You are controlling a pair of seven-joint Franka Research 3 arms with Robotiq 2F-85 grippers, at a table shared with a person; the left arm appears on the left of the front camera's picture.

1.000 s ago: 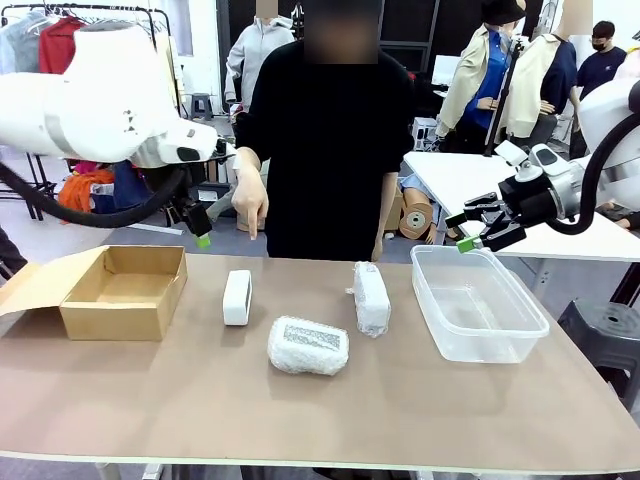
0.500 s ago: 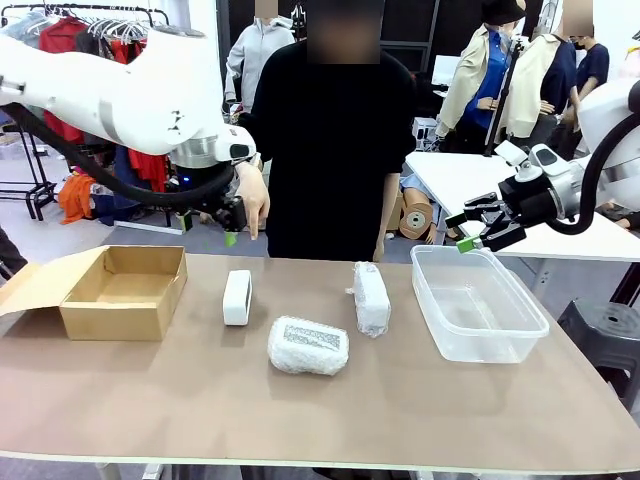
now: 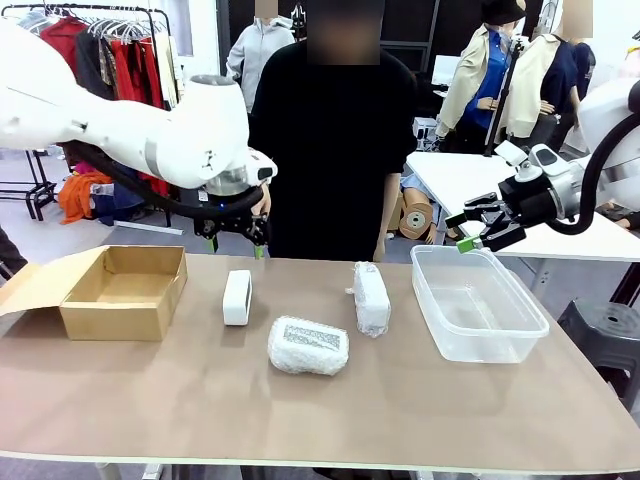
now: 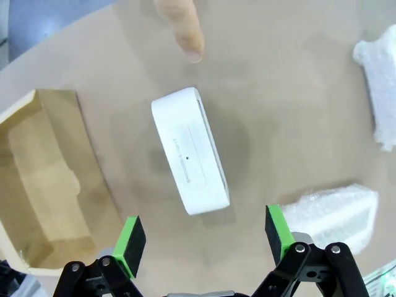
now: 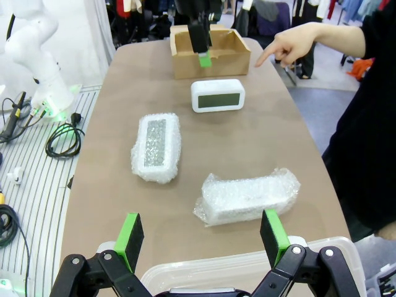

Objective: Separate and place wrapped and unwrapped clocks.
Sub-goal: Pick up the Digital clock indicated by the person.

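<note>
The left gripper (image 4: 204, 235) hangs wide open and empty above the bare white rounded-rectangular clock (image 4: 189, 151). That clock stands on the brown table (image 3: 400, 400), between the open cardboard box (image 3: 120, 320) and a whitish bubble-wrapped bundle (image 3: 308, 345).

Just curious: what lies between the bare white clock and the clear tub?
Front view: two bubble-wrapped clocks, the grey-faced bundle and the plain bundle, between white clock and tub.
</note>
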